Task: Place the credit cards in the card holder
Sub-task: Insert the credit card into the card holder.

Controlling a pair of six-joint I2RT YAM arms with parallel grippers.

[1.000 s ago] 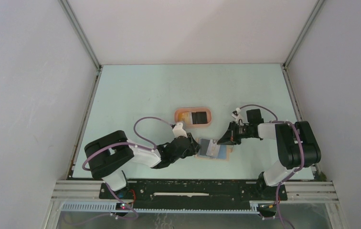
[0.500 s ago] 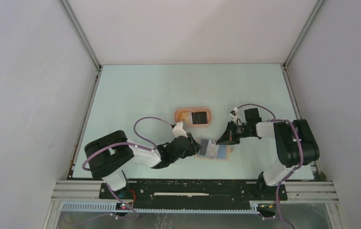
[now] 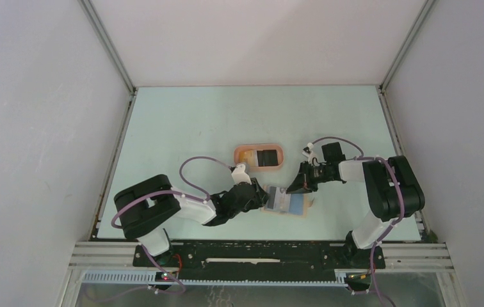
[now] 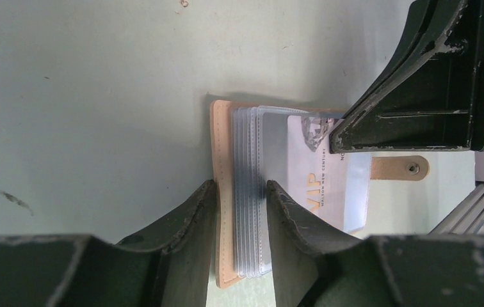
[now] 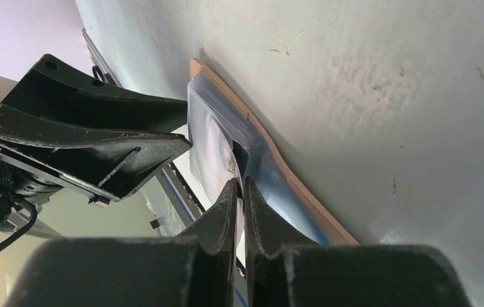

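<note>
The left gripper (image 4: 238, 192) pinches the left end of the one card holder (image 4: 221, 160), which lies open by the table's near edge, long axis left-right, with one pale card (image 4: 313, 185) in its sleeves. The right gripper (image 5: 239, 188), fingers nearly together, reaches that card, but I cannot tell whether it grips it.

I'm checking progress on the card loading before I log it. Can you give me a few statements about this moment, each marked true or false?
1. The card holder lies open on the table. True.
2. The left gripper straddles the holder's edge. True.
3. The pink tray is empty. False: black cards and a yellow-orange card lie in it.
4. The right gripper hovers over the tray. False: its tips are at the holder's clear sleeves.
5. A pale card printed VIP shows at those sleeves. True.
</note>
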